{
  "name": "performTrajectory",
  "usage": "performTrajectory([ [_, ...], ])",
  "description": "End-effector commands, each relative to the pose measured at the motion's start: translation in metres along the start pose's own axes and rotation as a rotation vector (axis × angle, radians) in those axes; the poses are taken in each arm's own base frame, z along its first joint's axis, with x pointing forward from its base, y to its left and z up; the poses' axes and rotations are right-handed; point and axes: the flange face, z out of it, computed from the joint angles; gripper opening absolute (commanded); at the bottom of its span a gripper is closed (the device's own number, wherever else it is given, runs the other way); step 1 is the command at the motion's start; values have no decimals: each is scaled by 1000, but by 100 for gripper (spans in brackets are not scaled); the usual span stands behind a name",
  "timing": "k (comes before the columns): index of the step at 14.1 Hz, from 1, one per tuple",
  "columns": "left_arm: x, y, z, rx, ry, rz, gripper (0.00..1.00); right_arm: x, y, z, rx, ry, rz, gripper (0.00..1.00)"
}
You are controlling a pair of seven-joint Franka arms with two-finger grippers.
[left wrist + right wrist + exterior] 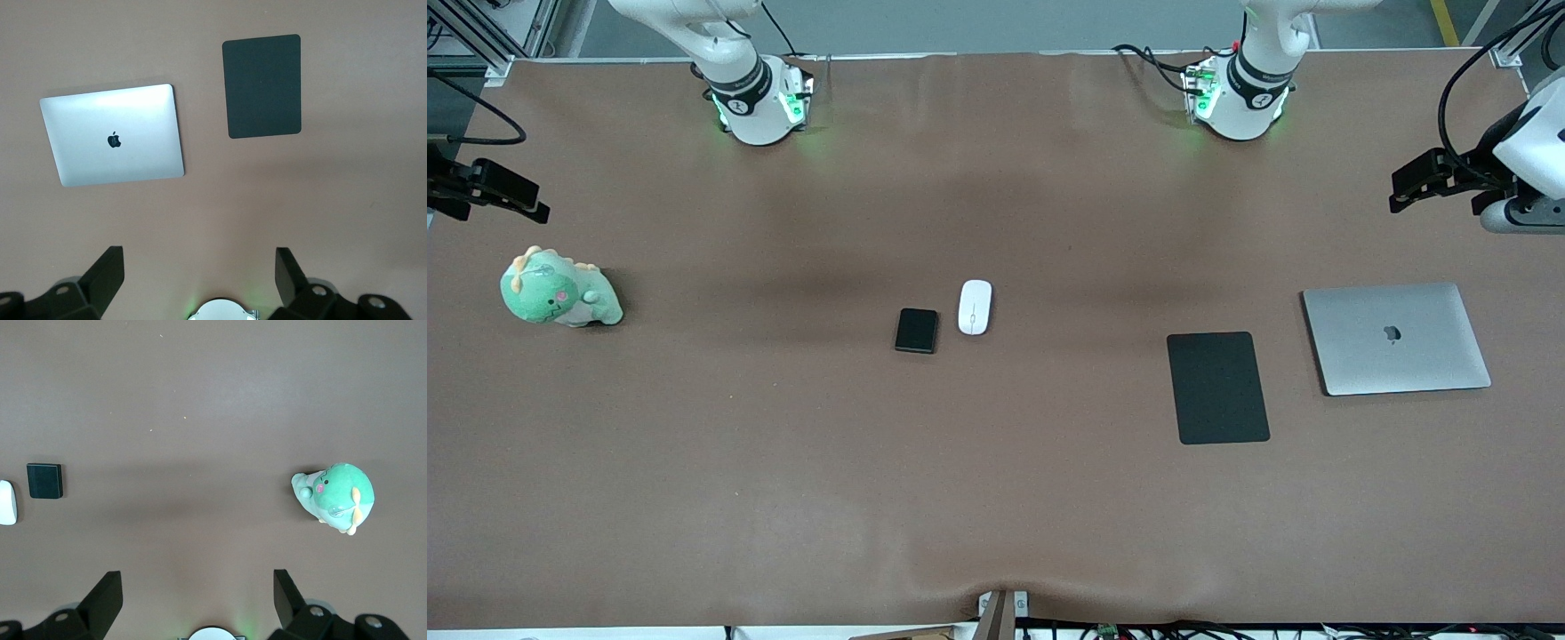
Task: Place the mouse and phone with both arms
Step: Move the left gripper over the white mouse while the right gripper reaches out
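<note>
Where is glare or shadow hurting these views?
Front view: soft shadow bands darken the table above the phone and mouse, both still readable. Left wrist view: bright sheen on the laptop. Right wrist view: evenly lit, plush toy sharp.

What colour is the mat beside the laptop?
Plain black mat, beside the silver laptop; clearest in the left wrist view.

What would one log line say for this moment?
mouse beside phone, untouched | left gripper open | right gripper open
</note>
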Motion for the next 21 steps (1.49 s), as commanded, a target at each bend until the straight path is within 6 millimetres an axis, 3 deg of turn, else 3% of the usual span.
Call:
performTrajectory([
  [1, 1, -1, -5, 2, -3, 21, 100, 4, 0, 0, 3, 1, -2, 100],
  [6, 16, 12, -7, 4, 7, 39, 100, 14, 2, 14, 2, -22, 1, 100],
  [8, 21, 34, -1, 7, -6, 75, 100, 18, 2, 23, 2, -43, 3, 100],
  [10, 29, 54, 13, -7, -32, 105, 100, 34, 2, 50, 2, -97, -4, 100],
  [12, 37, 108, 37, 6, -74, 63, 100, 39, -4, 62, 13, -123, -16, 100],
  [14, 33, 151, 47, 10, -83, 59, 100, 41, -14, 72, 11, -155, -28, 100],
  [16, 36, 197, 65, -19, -90, 97, 100, 51, -18, 96, 7, -220, -26, 100],
  [18, 41, 241, 93, -56, -110, 86, 100, 56, -12, 100, 15, -216, -58, 100],
  [21, 33, 305, 140, -61, -186, 108, 100, 61, -23, 117, 33, -256, -82, 100],
])
